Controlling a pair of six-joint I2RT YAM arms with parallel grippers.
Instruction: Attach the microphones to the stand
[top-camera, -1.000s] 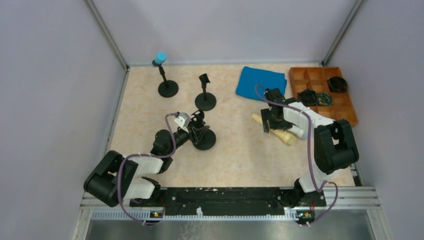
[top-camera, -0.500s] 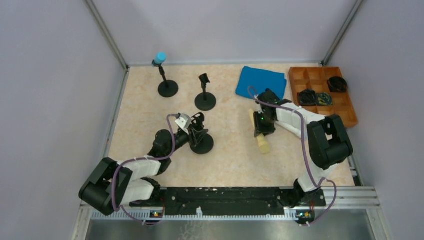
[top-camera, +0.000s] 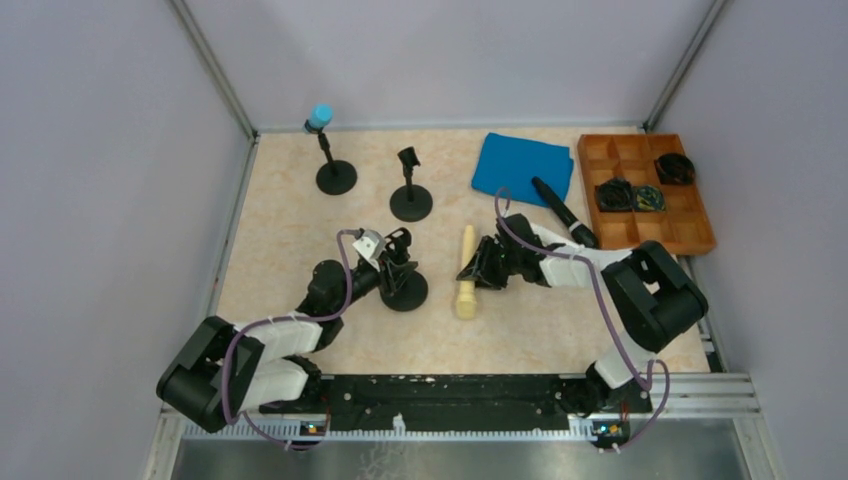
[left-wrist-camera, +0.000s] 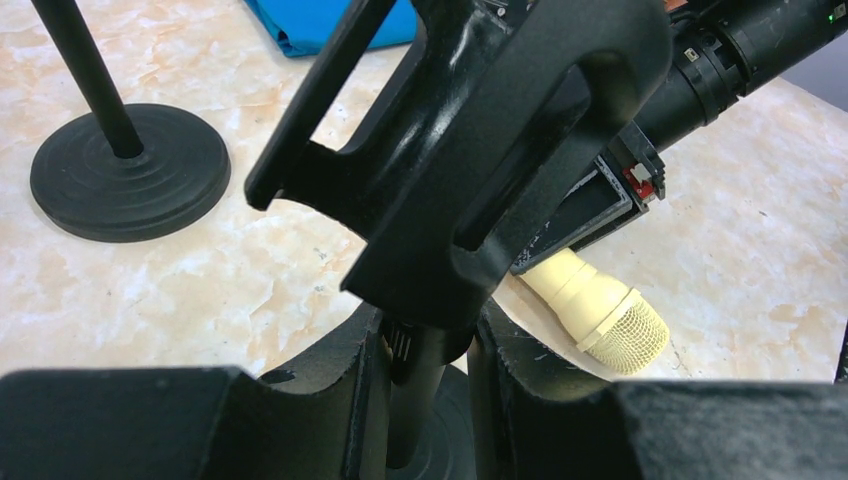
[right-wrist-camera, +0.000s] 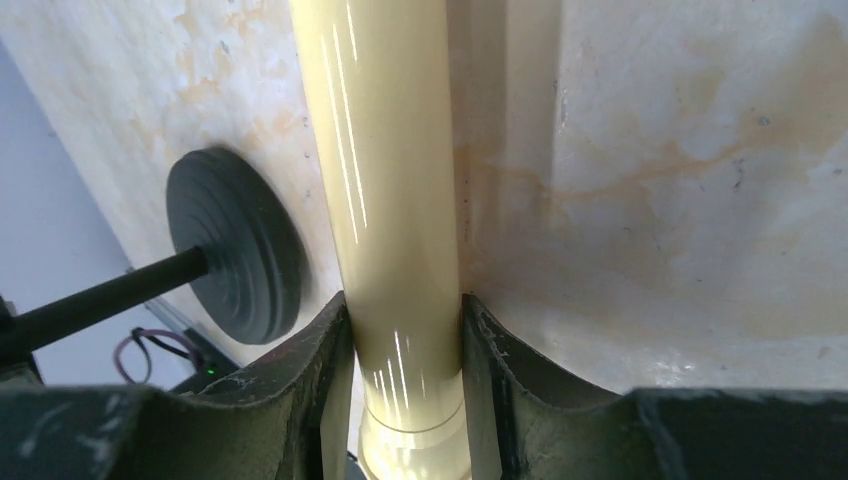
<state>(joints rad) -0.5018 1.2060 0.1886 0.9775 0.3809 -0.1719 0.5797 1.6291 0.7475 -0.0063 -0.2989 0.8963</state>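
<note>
My left gripper (top-camera: 397, 262) is shut on the pole of the near stand (top-camera: 405, 290). In the left wrist view the pole (left-wrist-camera: 428, 400) runs between the fingers, with the empty clip (left-wrist-camera: 470, 150) above. My right gripper (top-camera: 482, 268) is shut on the cream microphone (top-camera: 466, 275), just right of that stand; in the right wrist view its handle (right-wrist-camera: 395, 200) is pinched between the pads. The cream microphone's mesh head (left-wrist-camera: 622, 333) shows in the left wrist view. A black microphone (top-camera: 563, 211) lies by the blue cloth. A light blue microphone (top-camera: 320, 117) sits in the back left stand (top-camera: 336, 177).
A third stand (top-camera: 410, 202) with an empty clip stands at mid back. A blue cloth (top-camera: 522, 165) lies at back right, beside an orange compartment tray (top-camera: 700, 215) holding dark coiled items. Grey walls close in the sides and back.
The right gripper shut on the cream microphone and carried it left, close to the stand held by the left gripper. The black microphone came into view. The left gripper stayed shut on the stand.
</note>
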